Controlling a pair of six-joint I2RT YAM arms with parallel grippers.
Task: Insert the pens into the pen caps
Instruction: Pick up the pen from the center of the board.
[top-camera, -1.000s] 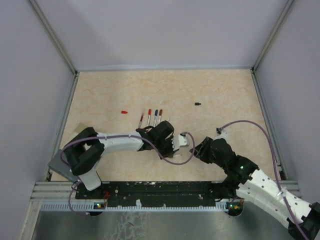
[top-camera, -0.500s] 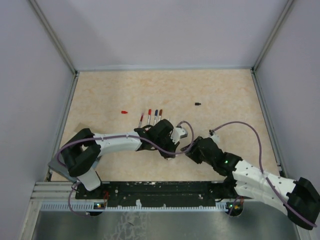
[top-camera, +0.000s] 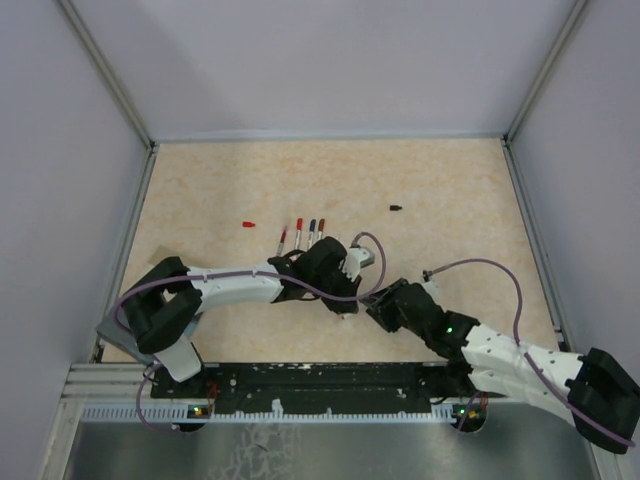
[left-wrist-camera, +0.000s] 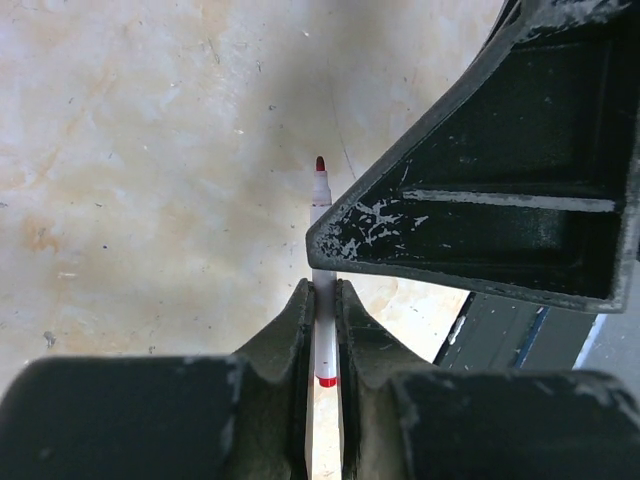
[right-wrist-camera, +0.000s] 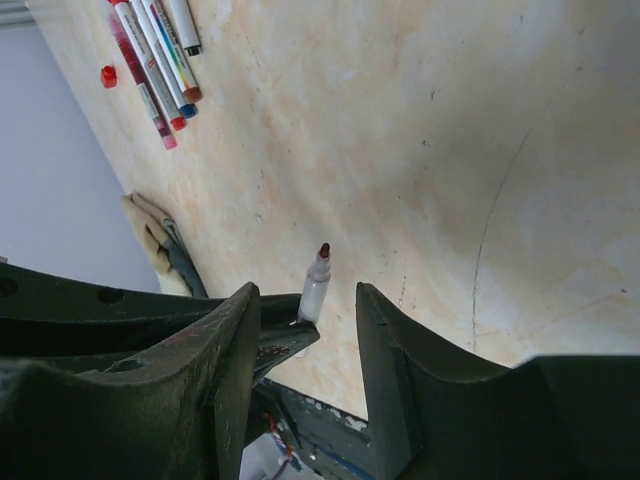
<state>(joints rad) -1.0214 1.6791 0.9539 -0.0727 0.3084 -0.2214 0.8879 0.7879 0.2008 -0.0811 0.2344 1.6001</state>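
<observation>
A red-tipped pen (left-wrist-camera: 321, 195) is pinched by the left jaws, tip outward, seemingly for handover; the right jaws are spread around it. Beyond, five pens (top-camera: 303, 235) are laid together on the worktop (top-camera: 450, 180), red cap (top-camera: 248, 224) beside, black cap (top-camera: 396, 208) farther.

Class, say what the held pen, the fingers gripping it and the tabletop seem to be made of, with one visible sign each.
Pen: probably smooth white plastic; slightly translucent barrel.
Fingers: hard matte black, likely plastic; pale scuffs.
Tabletop: marbled beige, perhaps laminate; fine scratches, faint sheen.
</observation>
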